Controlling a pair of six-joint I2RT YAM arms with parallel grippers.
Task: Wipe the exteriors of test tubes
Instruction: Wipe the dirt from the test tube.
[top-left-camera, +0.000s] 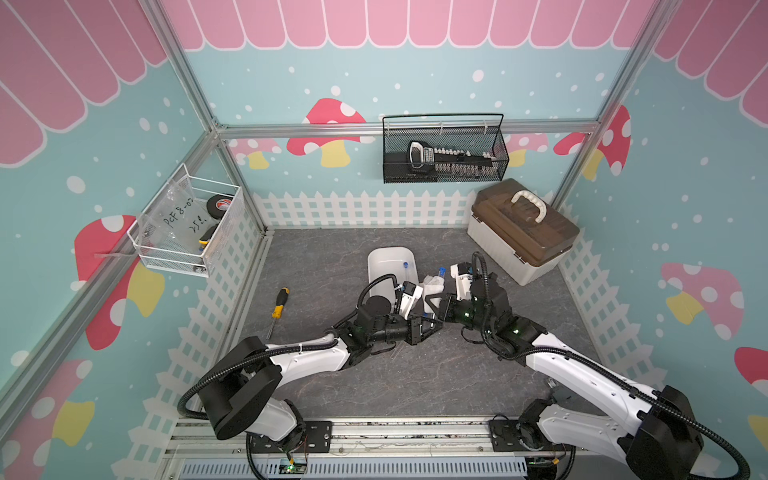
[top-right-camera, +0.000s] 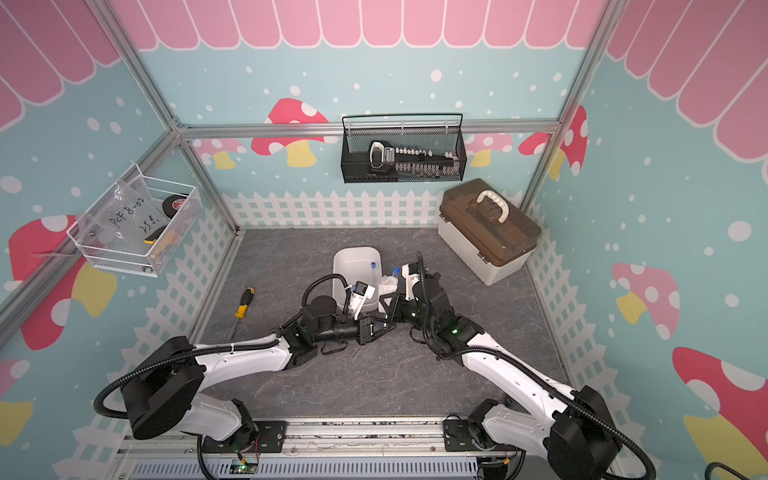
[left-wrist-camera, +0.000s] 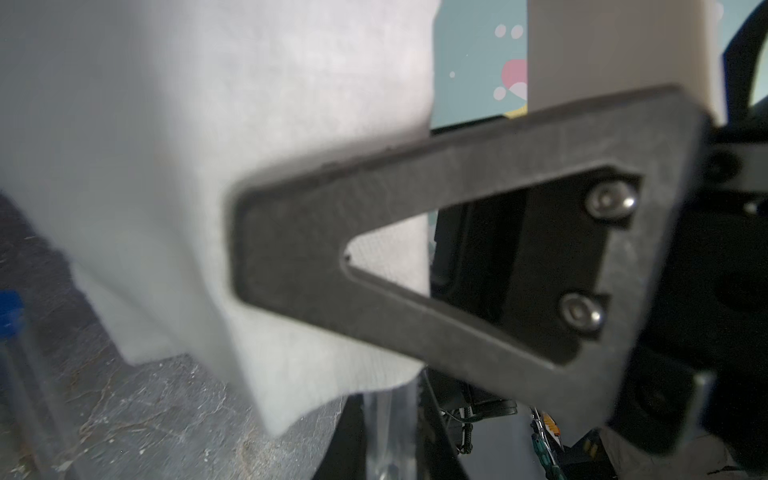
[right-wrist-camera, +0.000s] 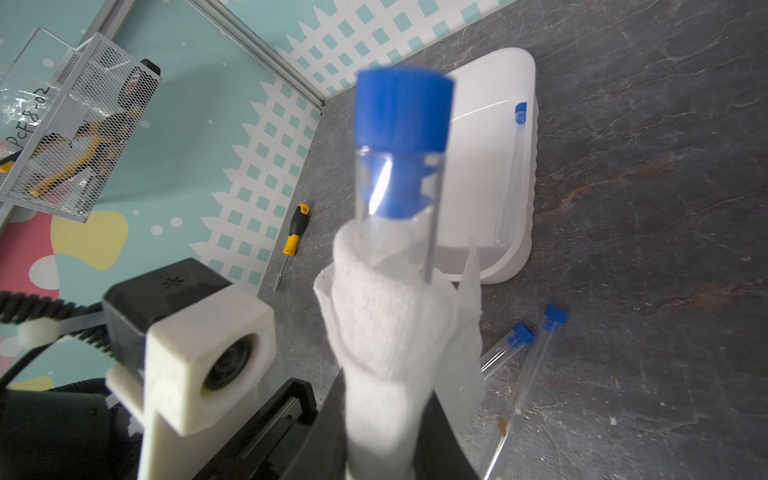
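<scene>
Right wrist view: R gripper (right-wrist-camera: 384, 453) clamps capped test tube (right-wrist-camera: 399, 137), blue cap end free, shaft wrapped in white cloth (right-wrist-camera: 386, 324). L gripper (left-wrist-camera: 237, 257) closed on tube's bare lower end. One tube (right-wrist-camera: 513, 174) lies along white tray (right-wrist-camera: 490, 83) wall. Two more tubes (right-wrist-camera: 498, 353) (right-wrist-camera: 525, 390) on mat (right-wrist-camera: 644, 208) nearby, open floor beyond. Screwdriver (right-wrist-camera: 293, 241) well apart.

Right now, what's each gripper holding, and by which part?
Left gripper holds the blue-capped test tube by its lower end; right gripper holds the white cloth wrapped round it.

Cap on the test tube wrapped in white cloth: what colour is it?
Blue. The cap shows best in the right wrist view.
</scene>
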